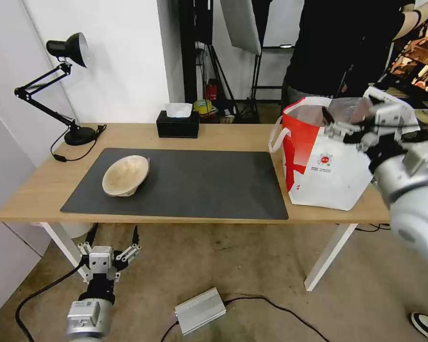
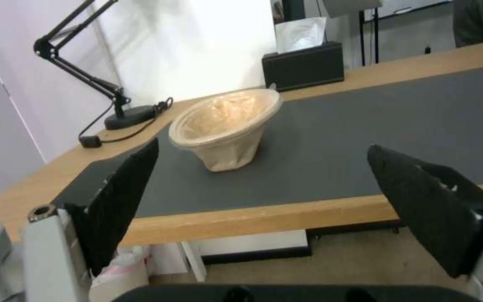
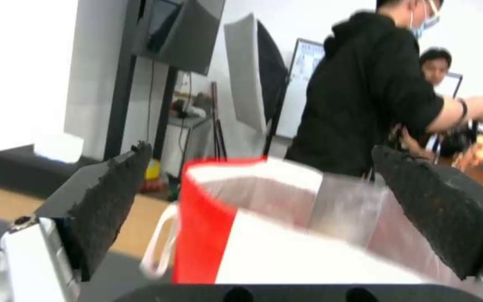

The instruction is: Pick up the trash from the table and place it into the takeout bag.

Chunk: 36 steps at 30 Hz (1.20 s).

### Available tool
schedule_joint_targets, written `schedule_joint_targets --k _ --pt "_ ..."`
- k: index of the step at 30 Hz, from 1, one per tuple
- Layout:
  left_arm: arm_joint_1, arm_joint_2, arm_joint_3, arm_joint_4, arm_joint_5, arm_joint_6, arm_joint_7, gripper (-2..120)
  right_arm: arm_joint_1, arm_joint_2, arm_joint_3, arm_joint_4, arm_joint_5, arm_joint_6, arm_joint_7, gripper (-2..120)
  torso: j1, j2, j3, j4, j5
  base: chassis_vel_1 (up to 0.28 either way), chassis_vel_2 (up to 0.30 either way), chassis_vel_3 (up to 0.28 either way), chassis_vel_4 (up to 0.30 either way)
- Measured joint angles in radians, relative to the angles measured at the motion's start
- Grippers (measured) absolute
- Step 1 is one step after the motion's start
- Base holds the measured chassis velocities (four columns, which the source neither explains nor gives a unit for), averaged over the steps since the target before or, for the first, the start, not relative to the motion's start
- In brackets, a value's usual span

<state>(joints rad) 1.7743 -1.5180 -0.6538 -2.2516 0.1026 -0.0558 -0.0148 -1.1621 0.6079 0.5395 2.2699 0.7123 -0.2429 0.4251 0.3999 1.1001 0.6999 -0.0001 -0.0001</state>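
Your left gripper (image 1: 113,237) hangs open below the table's (image 1: 233,137) front edge, empty. On the dark grey mat (image 1: 199,183), the beige paper-pulp bowl (image 1: 125,175) stands upright. Farther right, your right gripper (image 1: 347,118) hovers open over the takeout bag's (image 1: 325,168) foil-lined mouth.

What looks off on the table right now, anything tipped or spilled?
The beige paper-pulp bowl isn't tipped; it sits upright on the dark mat with the mouth up. No spill shows around it. The takeout bag stands upright at the table's right end, with the open right gripper at its mouth.
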Motion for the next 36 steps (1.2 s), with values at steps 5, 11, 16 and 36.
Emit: schedule_joint_targets --k 5,11,16,36 --pt "0.001 -0.003 0.002 -0.001 0.002 0.0 0.0 100 -0.15 0.098 0.027 0.049 -0.083 0.029 0.016 100 0.0 0.0 0.0 0.0001 0.0 0.0 0.0 0.0 0.0" --pt "0.002 -0.006 0.003 -0.003 0.003 0.0 0.0 100 -0.252 0.158 0.021 0.057 -0.172 0.071 0.01 100 0.0 0.0 0.0 0.0001 0.0 0.0 0.0 0.0 0.0" --pt "0.003 -0.009 0.003 -0.003 0.004 0.0 0.0 100 -0.347 0.226 -0.037 0.032 -0.275 0.142 0.009 100 0.0 0.0 0.0 0.0001 0.0001 0.0 0.0 0.0 0.0" --pt "0.002 -0.006 0.003 0.007 0.005 0.0 0.001 100 -0.444 0.327 -0.196 -0.115 -0.43 0.283 0.096 99 0.0 0.0 0.0 0.0001 0.0001 0.0 0.0 0.0 0.0"
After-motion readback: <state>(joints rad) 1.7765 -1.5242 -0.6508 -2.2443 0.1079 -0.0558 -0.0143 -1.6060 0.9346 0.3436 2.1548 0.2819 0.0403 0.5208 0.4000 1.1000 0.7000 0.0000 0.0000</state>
